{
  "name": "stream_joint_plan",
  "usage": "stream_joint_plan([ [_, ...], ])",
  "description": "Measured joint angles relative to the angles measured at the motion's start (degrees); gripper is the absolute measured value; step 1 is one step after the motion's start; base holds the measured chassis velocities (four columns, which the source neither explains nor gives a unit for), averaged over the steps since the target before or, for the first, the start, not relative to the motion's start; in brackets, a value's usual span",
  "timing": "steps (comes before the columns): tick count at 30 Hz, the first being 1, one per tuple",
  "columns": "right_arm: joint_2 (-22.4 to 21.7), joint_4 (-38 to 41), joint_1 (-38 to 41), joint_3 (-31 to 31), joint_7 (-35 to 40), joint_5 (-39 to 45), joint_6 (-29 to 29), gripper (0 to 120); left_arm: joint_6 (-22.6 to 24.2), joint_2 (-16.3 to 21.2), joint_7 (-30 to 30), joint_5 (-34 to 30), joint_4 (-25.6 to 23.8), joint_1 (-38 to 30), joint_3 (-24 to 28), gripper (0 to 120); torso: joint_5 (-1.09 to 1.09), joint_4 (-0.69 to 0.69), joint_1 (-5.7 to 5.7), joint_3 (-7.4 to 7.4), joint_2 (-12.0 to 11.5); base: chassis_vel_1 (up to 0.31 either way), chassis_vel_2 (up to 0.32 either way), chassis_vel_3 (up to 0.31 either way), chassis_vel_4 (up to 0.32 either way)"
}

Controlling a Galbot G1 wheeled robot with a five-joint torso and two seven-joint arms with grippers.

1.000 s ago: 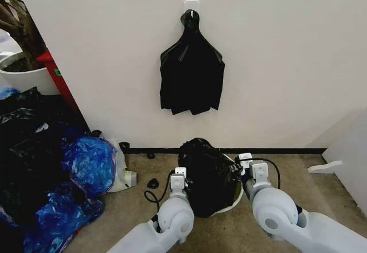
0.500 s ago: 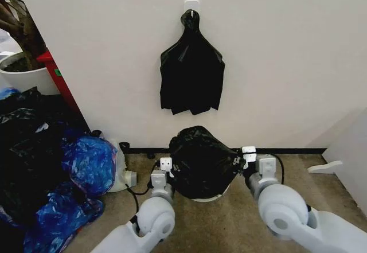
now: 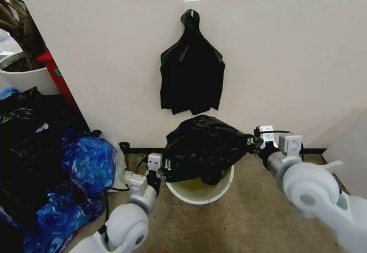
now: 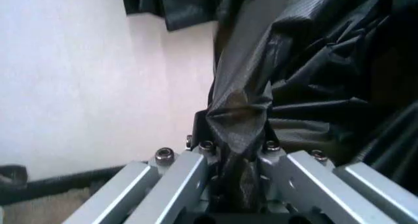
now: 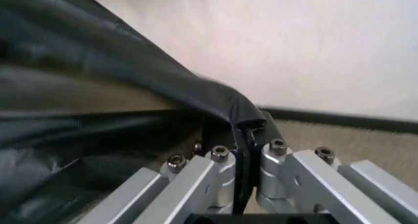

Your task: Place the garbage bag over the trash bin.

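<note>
The garbage bag (image 3: 203, 147), glossy and crinkled black, is stretched wide above the trash bin (image 3: 198, 194), a round white bucket on the floor by the wall. Its cream inside shows under the bag. My left gripper (image 3: 162, 171) is shut on the bag's left edge, low beside the bin's left rim. My right gripper (image 3: 252, 144) is shut on the bag's right edge, higher and to the right of the bin. In the left wrist view the garbage bag (image 4: 245, 121) is bunched between the fingers. In the right wrist view a fold of the garbage bag (image 5: 222, 101) is pinched.
A flat black bag bunch (image 3: 191, 72) hangs from a wall hook above the bin. Blue bags (image 3: 89, 164) and black bags (image 3: 26, 150) pile on the left, with a white plant pot (image 3: 26, 78) behind. A white panel (image 3: 350, 150) stands at the right.
Both grippers have moved up and slightly apart, spreading the bag wide. The bag has risen off the bin, so the bin's cream inside now shows.
</note>
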Motion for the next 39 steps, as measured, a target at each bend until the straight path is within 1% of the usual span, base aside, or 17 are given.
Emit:
stream_joint_plan([
  [2, -0.7, -0.7, -0.6, 1.0, -2.0, 2.0, -2.2, 0, -0.7, 0.1, 1.0, 0.1, -0.5, 0.7, -0.9, 2, 0.01, 0.00, 0.00, 0.00, 0.0, 0.000, 0.000, 0.000, 0.000],
  [3, -0.7, -0.7, -0.6, 1.0, -2.0, 2.0, -2.2, 0, -0.7, 0.1, 1.0, 0.1, -0.5, 0.7, -0.9, 2, 0.01, 0.00, 0.00, 0.00, 0.0, 0.000, 0.000, 0.000, 0.000],
  [7, -2.3, -1.6, -4.1, 4.9, -9.3, 1.7, -5.5, 0, -2.0, -0.2, 2.2, -0.2, -0.9, 1.4, -2.3, 2, 0.02, 0.01, 0.00, 0.00, 0.0, 0.000, 0.000, 0.000, 0.000],
  [8, -2.8, -1.6, -5.4, 5.9, -11.2, 0.5, -5.7, 0, -2.4, -0.3, 2.3, -0.3, -1.0, 1.5, -2.5, 2, 0.01, 0.01, 0.00, 0.00, 0.0, 0.000, 0.000, 0.000, 0.000],
  [9, -3.6, -1.6, -8.0, 7.7, -14.8, -2.9, -5.9, 0, -2.8, -0.6, 2.5, -0.7, -1.0, 1.5, -2.7, 2, -0.02, -0.01, 0.00, 0.00, 0.0, 0.000, 0.000, 0.000, 0.000],
  [11, -4.8, -1.5, -12.0, 9.6, -21.1, -9.7, -5.2, 0, -3.0, -1.1, 2.5, -2.0, -1.1, 1.6, -3.2, 2, 0.01, -0.04, 0.00, 0.00, 0.0, 0.000, 0.000, 0.000, 0.000],
  [12, -4.8, -1.5, -12.0, 9.6, -21.1, -9.7, -5.2, 0, -3.0, -1.1, 2.5, -2.0, -1.1, 1.6, -3.2, 2, 0.01, -0.04, 0.00, 0.00, 0.0, 0.000, 0.000, 0.000, 0.000],
  [14, -5.3, -0.7, -15.0, 10.9, -25.8, -13.5, -3.8, 0, -3.1, -1.6, 2.3, -3.6, -1.2, 1.6, -3.5, 2, 0.01, -0.01, 0.00, 0.00, 0.0, 0.000, 0.000, 0.000, 0.000],
  [18, -5.5, 1.1, -18.5, 11.3, -31.3, -18.6, 0.5, 0, -3.1, -2.6, 2.0, -6.8, 0.0, 0.6, -3.7, 2, 0.00, -0.01, 0.00, 0.00, 0.0, 0.000, 0.000, 0.000, 0.000],
  [19, -5.5, 1.1, -18.5, 11.3, -31.3, -18.6, 0.5, 0, -3.1, -2.6, 2.0, -6.8, 0.0, 0.6, -3.7, 2, 0.00, -0.01, 0.00, 0.00, 0.0, 0.000, 0.000, 0.000, 0.000],
  [24, -5.4, 1.3, -21.9, 11.3, -38.9, -27.6, 5.4, 0, -2.7, -3.3, 1.0, -12.1, 1.0, -0.2, -4.5, 2, 0.00, 0.00, 0.00, 0.00, 0.0, 0.000, 0.000, 0.000, 0.000],
  [26, -5.0, 0.7, -23.4, 10.8, -40.3, -32.9, 9.6, 0, -2.5, -3.4, 0.9, -13.9, 1.1, -0.4, -4.8, 2, 0.00, 0.00, 0.00, 0.00, 0.0, 0.000, 0.000, 0.000, 0.000],
  [27, -5.0, 0.7, -23.4, 10.8, -40.3, -32.9, 9.6, 0, -2.5, -3.4, 0.9, -13.9, 1.1, -0.4, -4.8, 2, 0.00, 0.00, 0.00, 0.00, 0.0, 0.000, 0.000, 0.000, 0.000],
  [32, -3.2, -0.8, -26.2, 10.6, -43.1, -44.2, 16.4, 0, -1.1, -3.4, -0.4, -19.7, 0.6, -1.3, -4.9, 2, 0.01, 0.00, 0.00, 0.00, 0.0, 0.000, 0.000, 0.000, 0.000],
  [34, -2.3, -0.7, -27.5, 10.6, -43.2, -47.4, 17.8, 0, -0.7, -3.7, -1.4, -21.1, 0.6, -2.0, -4.8, 2, 0.00, 0.00, 0.00, 0.00, 0.0, 0.000, 0.000, 0.000, 0.000],
  [35, -2.3, -0.7, -27.5, 10.6, -43.2, -47.4, 17.8, 0, -0.7, -3.7, -1.4, -21.1, 0.6, -2.0, -4.8, 2, 0.00, 0.00, 0.00, 0.00, 0.0, 0.000, 0.000, 0.000, 0.000],
  [39, -0.4, 1.3, -30.4, 10.8, -42.4, -52.8, 18.9, 0, 0.0, -4.3, -3.5, -24.0, 0.8, -3.8, -4.3, 2, -0.01, -0.01, 0.00, -0.01, 0.0, 0.000, 0.000, 0.000, 0.000],
])
